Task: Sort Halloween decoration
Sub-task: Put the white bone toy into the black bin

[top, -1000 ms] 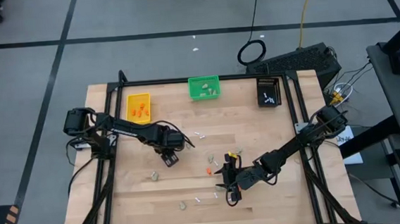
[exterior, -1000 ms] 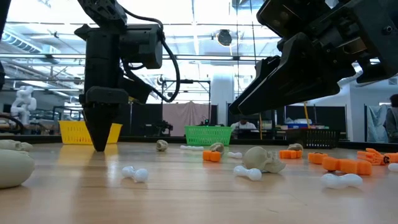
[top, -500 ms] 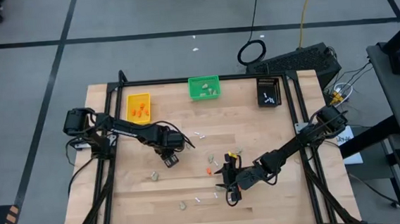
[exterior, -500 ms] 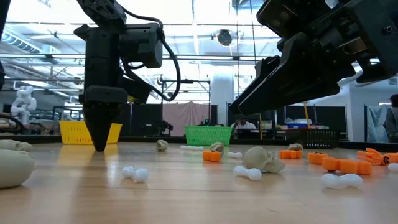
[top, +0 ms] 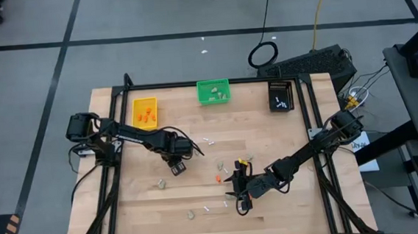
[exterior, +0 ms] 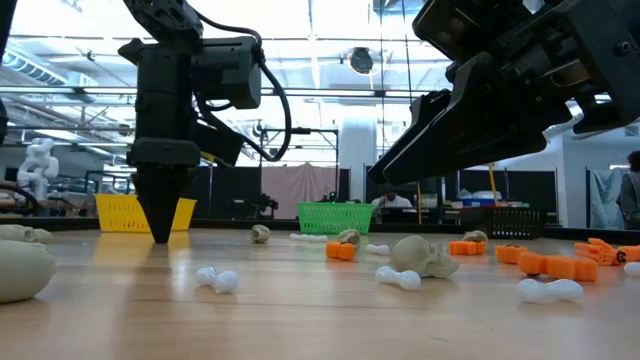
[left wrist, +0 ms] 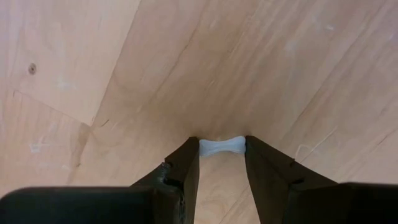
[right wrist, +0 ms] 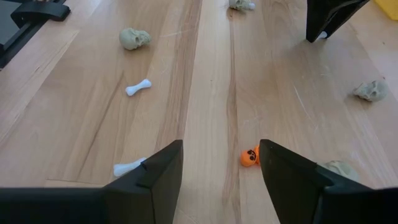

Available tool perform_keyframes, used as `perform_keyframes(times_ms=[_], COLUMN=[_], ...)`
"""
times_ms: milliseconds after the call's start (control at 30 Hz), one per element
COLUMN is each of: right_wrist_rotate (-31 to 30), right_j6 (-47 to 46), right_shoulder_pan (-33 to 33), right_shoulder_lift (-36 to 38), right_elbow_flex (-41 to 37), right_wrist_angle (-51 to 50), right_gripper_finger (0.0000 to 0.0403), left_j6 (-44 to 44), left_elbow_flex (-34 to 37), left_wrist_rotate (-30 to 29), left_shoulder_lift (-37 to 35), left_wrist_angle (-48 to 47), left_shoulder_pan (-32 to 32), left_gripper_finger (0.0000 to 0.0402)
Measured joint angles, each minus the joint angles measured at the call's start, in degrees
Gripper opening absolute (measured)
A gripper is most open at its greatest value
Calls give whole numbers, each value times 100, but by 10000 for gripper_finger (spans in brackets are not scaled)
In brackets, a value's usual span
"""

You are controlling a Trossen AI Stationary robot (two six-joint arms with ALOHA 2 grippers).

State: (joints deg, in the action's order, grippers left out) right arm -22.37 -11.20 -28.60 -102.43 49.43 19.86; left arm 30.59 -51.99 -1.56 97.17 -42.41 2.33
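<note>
Tabletop hides, wrist reveals: left hand [left wrist: 222, 154] pinching bone [left wrist: 222, 146]

Overhead camera straight down on whole table [top: 269, 138], low camera level across it, wrist cameras close to wood, all sharing the tabletop.

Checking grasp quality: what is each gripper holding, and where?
Left gripper pinches a white bone by its two ends, down at the table. Right gripper is open, holding nothing.

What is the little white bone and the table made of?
The white bone, pinched between the left end effector fingers, looks like smooth moulded plastic, matte and evenly coloured, though I can't be sure. The table looks like pale wood planks: grain lines, a knot and seams show.
</note>
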Motion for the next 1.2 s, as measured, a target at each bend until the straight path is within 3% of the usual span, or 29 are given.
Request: perform_keyframes(times_ms=[1200], right_wrist_rotate=[17], right_j6=[-9], right_shoulder_pan=[-2], right_shoulder_lift=[0], right_elbow_flex=[0], right_wrist_angle=[1], right_gripper_finger=[196], left_j6=[-253], left_elbow_flex=[-3], left_wrist_rotate=[-103], left_shoulder_lift=[-85], left_wrist_angle=[10], left_shoulder_pan=[155], left_gripper_finger=[117])
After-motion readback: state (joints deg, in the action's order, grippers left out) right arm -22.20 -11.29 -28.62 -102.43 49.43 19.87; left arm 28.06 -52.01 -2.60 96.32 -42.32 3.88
